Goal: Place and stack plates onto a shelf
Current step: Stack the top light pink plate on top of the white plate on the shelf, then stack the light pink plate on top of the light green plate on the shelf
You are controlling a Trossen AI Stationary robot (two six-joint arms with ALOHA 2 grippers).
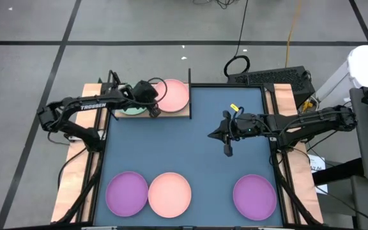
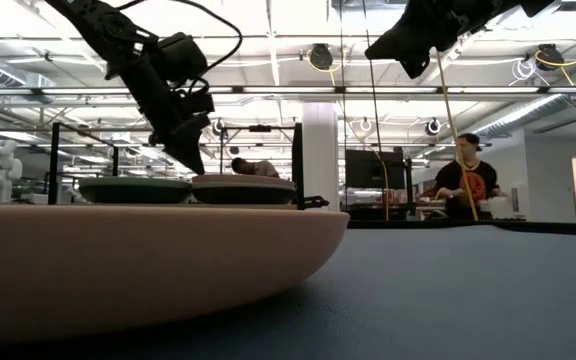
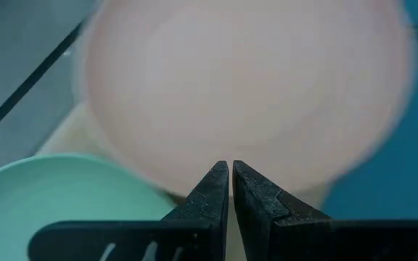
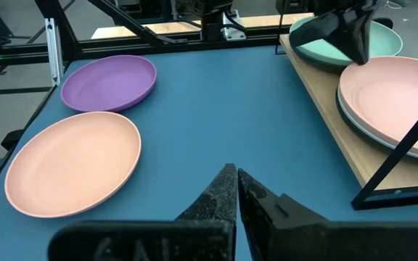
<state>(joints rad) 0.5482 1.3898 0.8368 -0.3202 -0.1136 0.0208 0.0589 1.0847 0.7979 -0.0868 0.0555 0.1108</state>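
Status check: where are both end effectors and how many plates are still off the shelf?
Left end effector shut, empty, over shelf by pink plate. Right end effector shut, empty, mid-mat. Three plates on mat: purple, pink, purple. Nothing in the way.

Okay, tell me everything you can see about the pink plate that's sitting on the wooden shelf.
The round pink plastic plate is shallow, with a smooth matte face and a low raised rim. It lies flat, face up, on the right half of the light wooden shelf, on top of a paler plate whose edge peeks out beneath it. A pale green plate sits beside it. The left gripper, shut, hangs above its near edge.
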